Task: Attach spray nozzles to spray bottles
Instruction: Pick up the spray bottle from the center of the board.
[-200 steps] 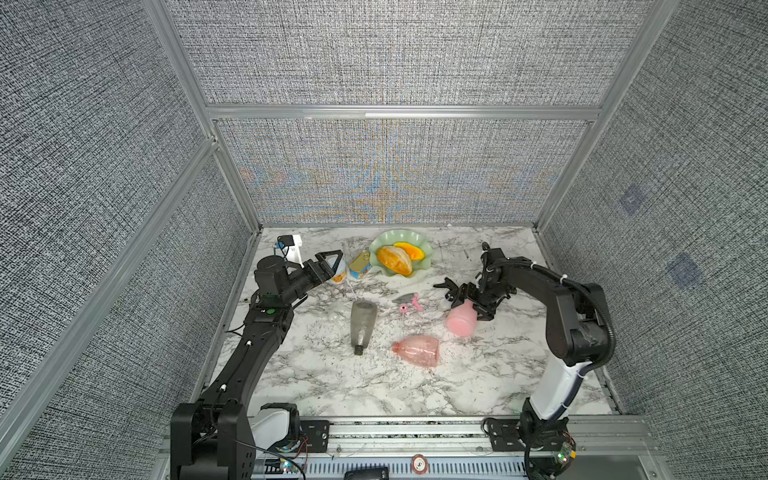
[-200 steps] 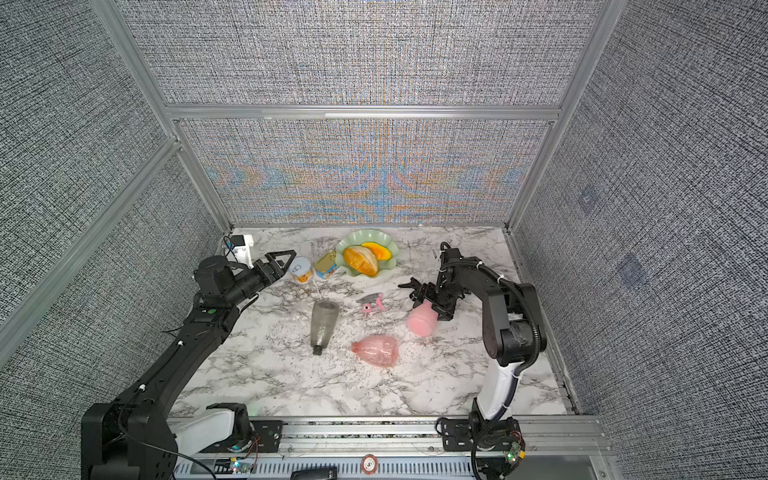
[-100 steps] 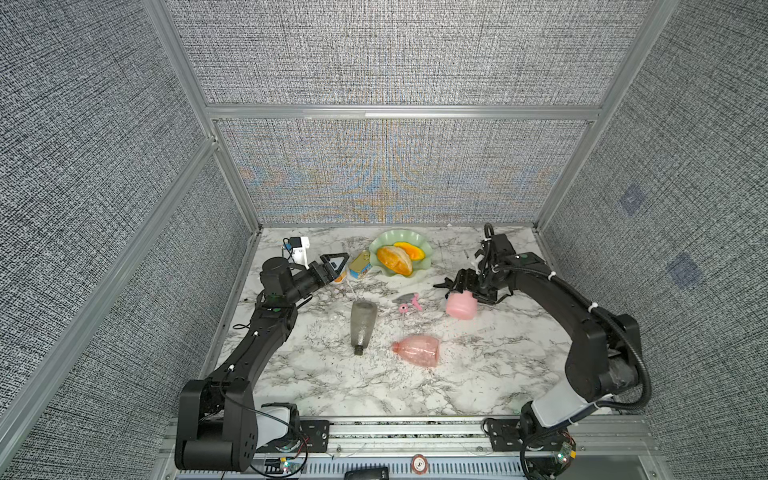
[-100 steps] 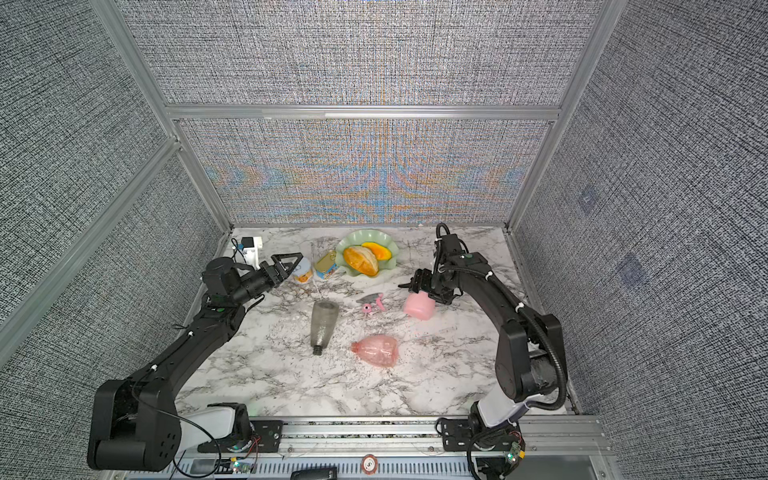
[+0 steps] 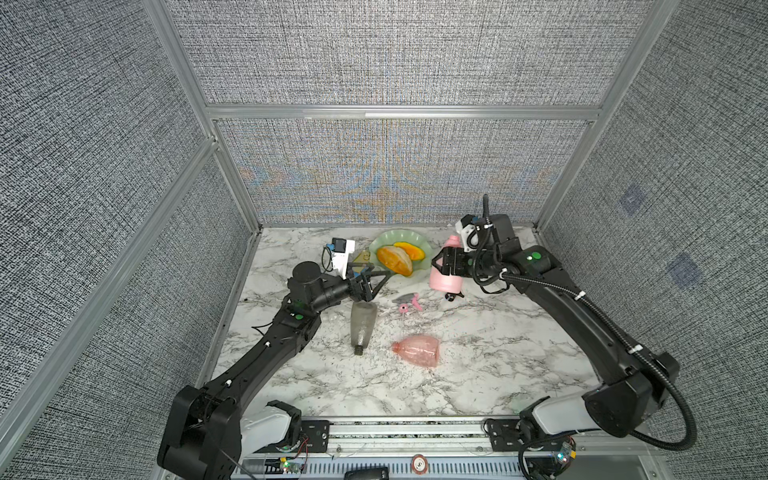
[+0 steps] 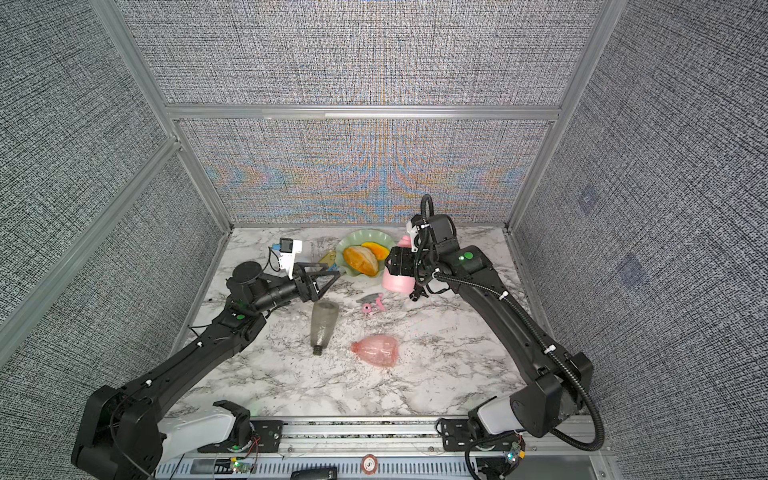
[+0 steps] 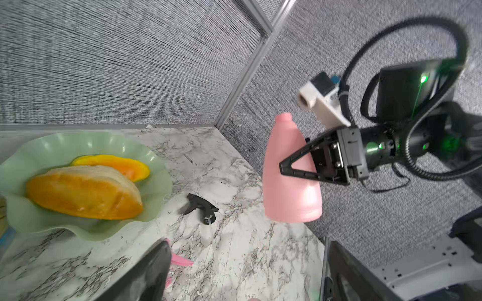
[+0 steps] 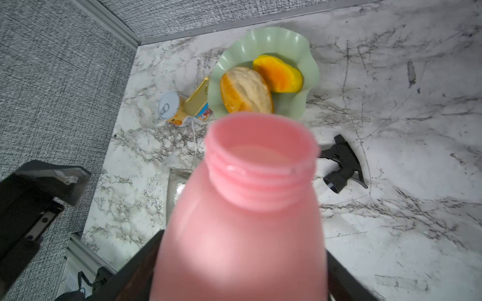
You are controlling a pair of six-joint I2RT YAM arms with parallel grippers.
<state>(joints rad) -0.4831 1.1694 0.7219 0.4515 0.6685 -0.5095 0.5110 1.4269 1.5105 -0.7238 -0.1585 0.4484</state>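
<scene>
My right gripper (image 5: 441, 264) (image 6: 393, 262) (image 7: 287, 168) (image 8: 240, 273) is shut on the belly of the opaque pink spray bottle (image 5: 445, 280) (image 6: 397, 282) (image 7: 289, 182) (image 8: 242, 229). It holds the bottle upright above the table, neck open. Below it lies the black nozzle (image 5: 453, 296) (image 6: 417, 296) (image 7: 200, 207) (image 8: 341, 166). The grey-and-pink nozzle (image 5: 409, 301) (image 6: 372, 302) lies left of that. The smoky grey bottle (image 5: 361, 326) (image 6: 322, 326) and the clear pink bottle (image 5: 417, 350) (image 6: 376, 350) lie on their sides. My left gripper (image 5: 376, 279) (image 6: 328, 280) (image 7: 245, 271) hovers open and empty above the grey bottle's base.
A green wavy plate (image 5: 390, 239) (image 6: 351, 241) (image 7: 156, 166) (image 8: 310, 67) with bread and orange fruit stands at the back. Two small tins (image 8: 169, 106) lie left of it, with a thin pale tube (image 8: 194, 140) beside them. Padded walls close three sides.
The right gripper has lifted the pink bottle off the table and turned it upright. The left gripper has moved right toward the plate, and its jaws have widened.
</scene>
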